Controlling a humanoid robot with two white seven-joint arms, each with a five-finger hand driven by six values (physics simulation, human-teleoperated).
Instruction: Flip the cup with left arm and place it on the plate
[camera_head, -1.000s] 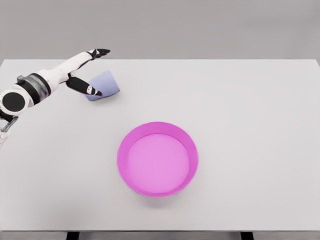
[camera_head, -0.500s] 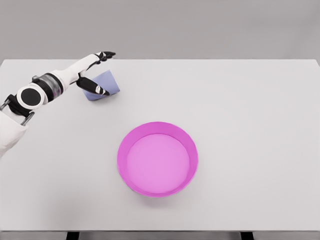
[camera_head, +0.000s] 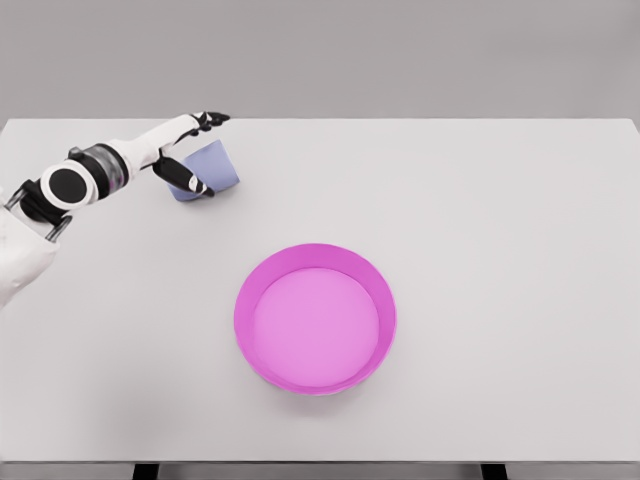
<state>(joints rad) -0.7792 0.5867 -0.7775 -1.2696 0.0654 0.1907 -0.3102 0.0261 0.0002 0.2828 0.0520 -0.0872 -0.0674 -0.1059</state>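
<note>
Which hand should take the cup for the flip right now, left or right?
Left. The left hand is already at the lavender cup, fingers spread around it at the table's far left. The right arm is out of view. The pink plate sits nearer the middle.

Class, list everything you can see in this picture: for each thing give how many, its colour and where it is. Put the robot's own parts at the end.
cup: one, pale lilac-blue, far left part of the table, lying tilted rather than upright, apart from the plate
plate: one, bright pink with a raised rim, near the middle of the table towards the front, nothing in it
table: one, light grey, fills most of the view
table legs: two dark stubs, showing at the bottom edge
left arm: one, white with black joints, comes in from the left edge
left hand: one, white with black fingertips, fingers spread around the cup, thumb in front of it; a closed grasp is not visible
right arm: none in view
</note>
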